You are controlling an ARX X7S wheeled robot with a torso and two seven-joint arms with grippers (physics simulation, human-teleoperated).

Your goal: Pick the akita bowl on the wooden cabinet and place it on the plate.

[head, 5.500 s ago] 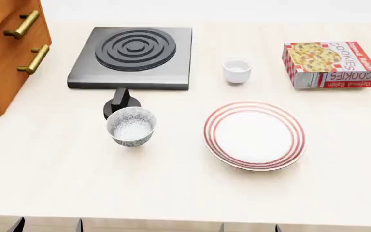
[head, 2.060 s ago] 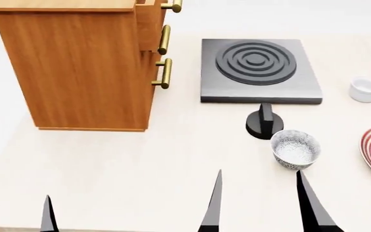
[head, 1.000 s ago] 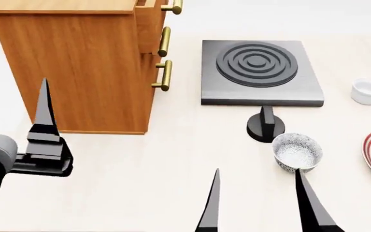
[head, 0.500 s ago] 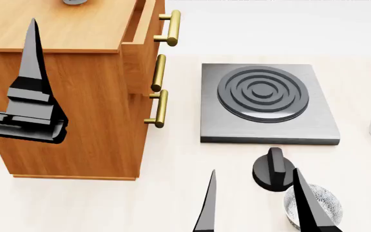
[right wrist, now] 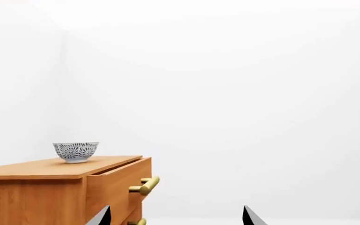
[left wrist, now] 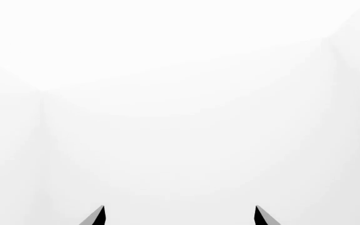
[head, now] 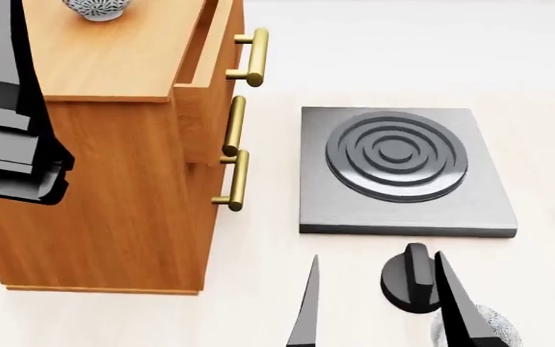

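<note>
Both end effectors are open and empty. Risk: your right end effector (head: 379, 303) grabs the tabletop twin bowl (head: 494, 329) instead of the akita bowl (head: 97, 7) atop the wooden cabinet (head: 104, 181).

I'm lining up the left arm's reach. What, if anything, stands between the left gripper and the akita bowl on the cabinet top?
Nothing visible. In the head view the left gripper hangs at the wooden cabinet's near left, and the akita bowl sits alone at the far edge of the bare top.

Left claw (head: 8, 108) raised high, right claw (head: 384, 307) low, both spread, empty
</note>
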